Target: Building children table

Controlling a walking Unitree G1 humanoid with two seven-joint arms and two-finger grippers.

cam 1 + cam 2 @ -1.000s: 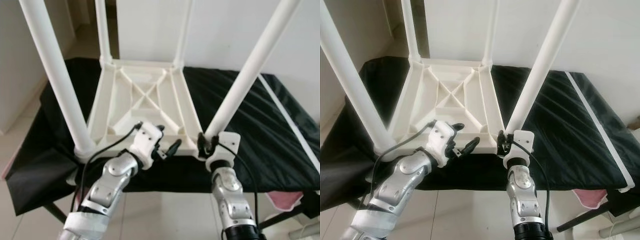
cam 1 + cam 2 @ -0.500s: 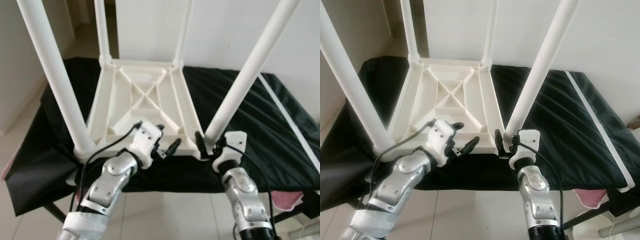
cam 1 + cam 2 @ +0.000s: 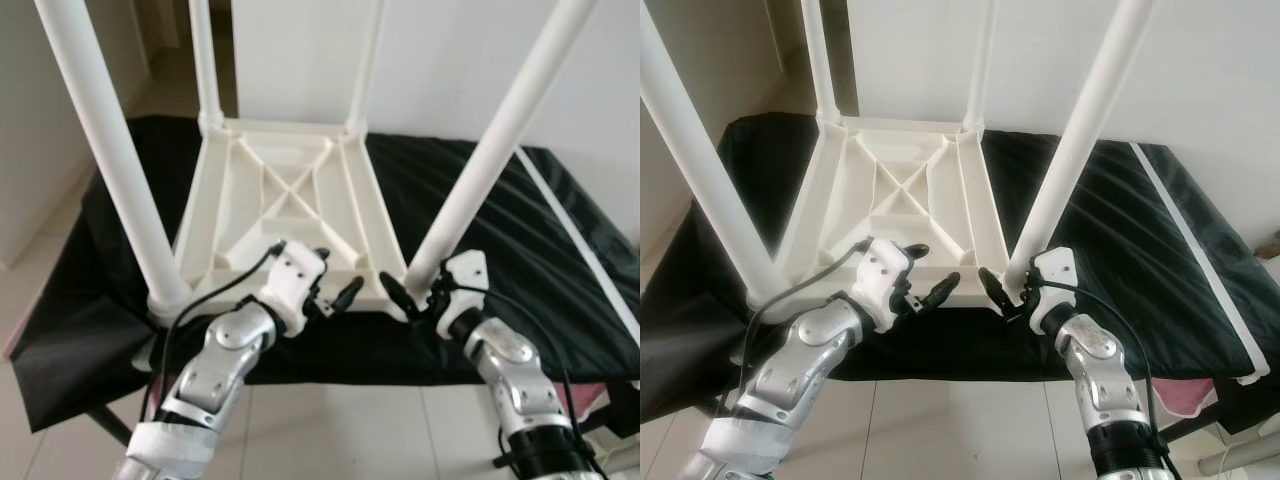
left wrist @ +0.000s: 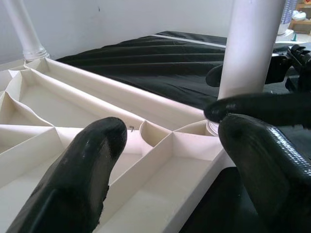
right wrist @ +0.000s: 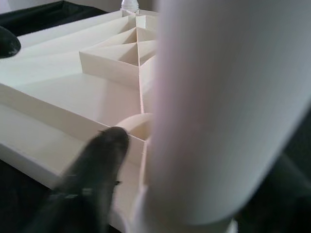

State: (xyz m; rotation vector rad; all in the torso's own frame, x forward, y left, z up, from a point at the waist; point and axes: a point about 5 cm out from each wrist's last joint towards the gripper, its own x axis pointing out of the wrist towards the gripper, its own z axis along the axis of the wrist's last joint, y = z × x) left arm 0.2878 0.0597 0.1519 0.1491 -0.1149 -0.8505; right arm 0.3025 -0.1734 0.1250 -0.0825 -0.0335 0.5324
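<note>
A white children's table lies upside down on a black-covered table, its legs pointing up. My right gripper is at the base of the front right leg, one finger on each side, open around it where it meets the corner socket. In the right wrist view the leg stands between the fingers. My left gripper hovers open over the ribbed underside's front edge, left of that corner, holding nothing; its fingertips point toward the corner socket.
The front left leg rises close to my left arm. Two back legs stand near the white wall. A white strip runs along the cloth at right. A pink object sits below the table's right corner. Tiled floor lies beneath.
My right forearm has swung out to the right and its wrist has turned around the leg base, one finger now reaching in from the left. The left arm is unmoved.
</note>
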